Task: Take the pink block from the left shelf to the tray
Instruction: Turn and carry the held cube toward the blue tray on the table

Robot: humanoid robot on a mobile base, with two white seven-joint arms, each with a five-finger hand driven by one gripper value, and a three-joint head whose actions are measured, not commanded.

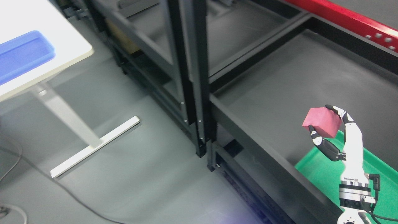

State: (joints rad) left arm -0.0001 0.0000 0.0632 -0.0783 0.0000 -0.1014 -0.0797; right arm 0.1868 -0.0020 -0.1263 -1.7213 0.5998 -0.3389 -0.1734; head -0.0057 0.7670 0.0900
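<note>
**Pink block held in my right hand above the green tray**

My right hand (334,130) rises from the lower right corner of the head view, the white forearm upright and the black-and-white fingers (339,111) curled around the pink block (322,122). One finger hooks over the block's upper right edge, and the thumb presses against its lower left side, so the block is pinched between them and lifted clear of any surface. It sits tilted, one corner pointing up.

Below and behind my wrist lies the green tray (320,174), resting on the dark shelf (279,102) that fills the right half of the view. The block hangs over the tray's upper left edge, not touching it. A red beam (342,15) runs along the far upper right of the shelf frame.

A black upright post (189,68) divides this shelf from another dark rack to its left. Further left stands a white desk (71,40) on a pale leg, carrying a blue tray (25,54) that is blurred at the picture's edge. A thin cable (46,177) trails across the grey floor (140,174) under it.

My left arm does not show.
</note>
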